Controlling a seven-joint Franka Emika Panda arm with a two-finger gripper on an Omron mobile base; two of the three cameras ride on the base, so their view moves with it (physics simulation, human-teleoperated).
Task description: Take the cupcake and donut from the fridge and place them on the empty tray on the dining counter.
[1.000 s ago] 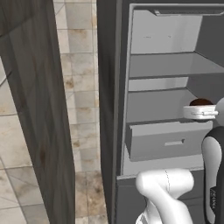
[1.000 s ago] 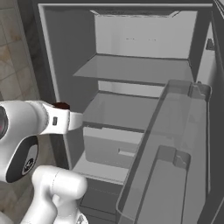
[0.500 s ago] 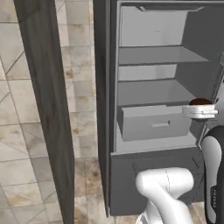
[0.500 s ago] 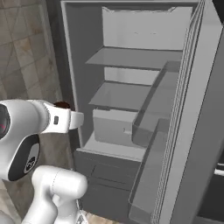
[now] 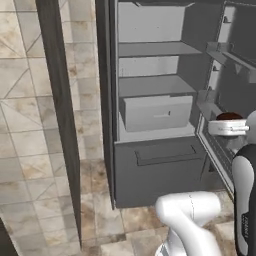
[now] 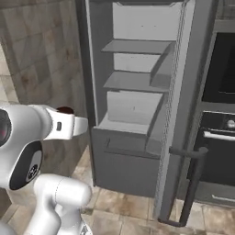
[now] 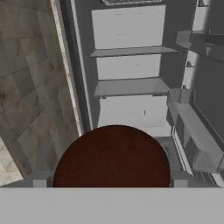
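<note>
One fridge [image 5: 150, 165] stands with its door open. Inside it there are two shelves [image 5: 152, 49], one above the other, and one pushed-in drawer [image 5: 157, 112] under the lower shelf. The open door [image 6: 181, 92] carries two bins [image 7: 194, 144] and one vertical bar handle [image 6: 193, 183]. One dark brown cupcake [image 7: 111, 157] is in sight. One built-in oven [image 6: 222, 119] stands just beside the fridge.

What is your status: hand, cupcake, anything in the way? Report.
Hand closed on the cupcake. Cupcake out of the fridge. Fridge open ahead, its door swung wide.
</note>
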